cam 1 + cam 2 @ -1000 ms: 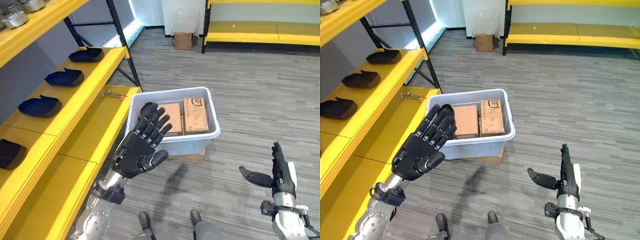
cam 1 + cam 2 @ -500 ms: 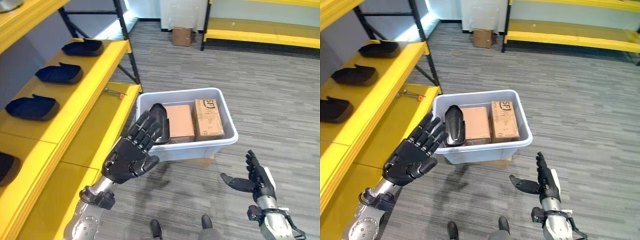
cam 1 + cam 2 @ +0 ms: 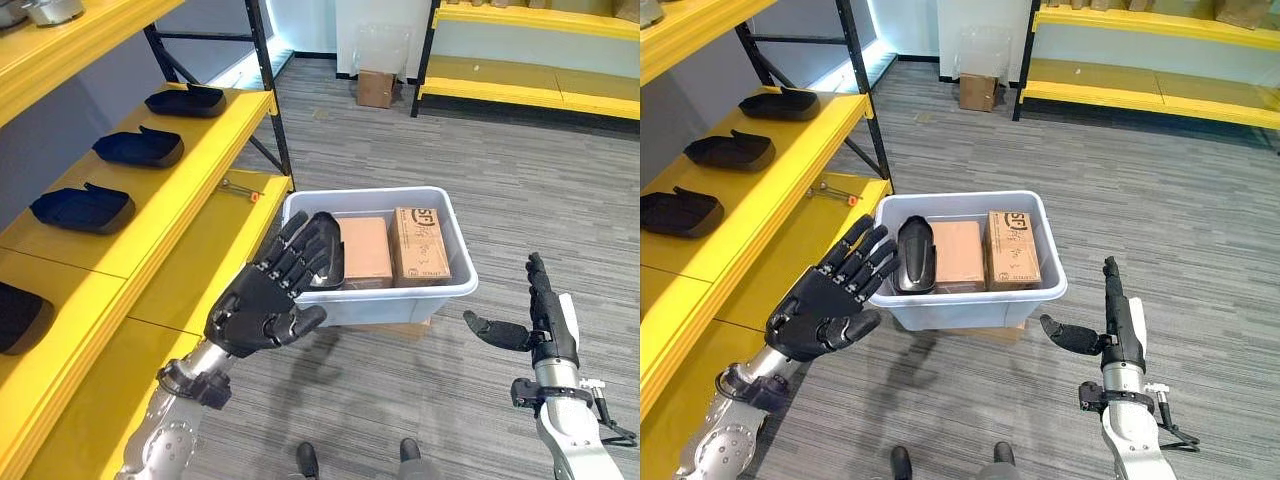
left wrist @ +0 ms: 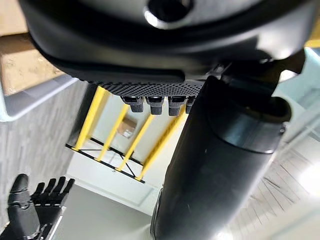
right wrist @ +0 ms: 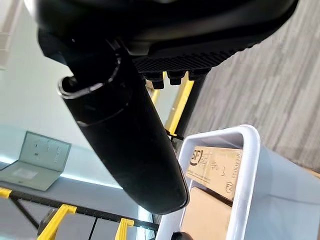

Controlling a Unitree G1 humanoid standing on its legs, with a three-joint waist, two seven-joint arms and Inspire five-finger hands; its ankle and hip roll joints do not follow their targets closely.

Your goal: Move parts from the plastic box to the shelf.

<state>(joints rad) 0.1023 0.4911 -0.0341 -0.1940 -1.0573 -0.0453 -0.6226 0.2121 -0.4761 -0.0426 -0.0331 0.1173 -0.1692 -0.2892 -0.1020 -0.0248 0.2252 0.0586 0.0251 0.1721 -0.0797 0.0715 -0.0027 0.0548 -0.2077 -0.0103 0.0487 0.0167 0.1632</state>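
Black part [image 3: 914, 256] at the box's [image 3: 980, 305] nine o'clock end is approached by the wide-spread left hand [image 3: 830, 300], so grasping is judged next.

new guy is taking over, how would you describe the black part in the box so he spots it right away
Find the white plastic box on the grey floor beside the yellow shelf. Inside stand two brown cardboard cartons; the black part lies at the end nearest the shelf, left of them. It is the one dark, rounded, glossy item in the box.
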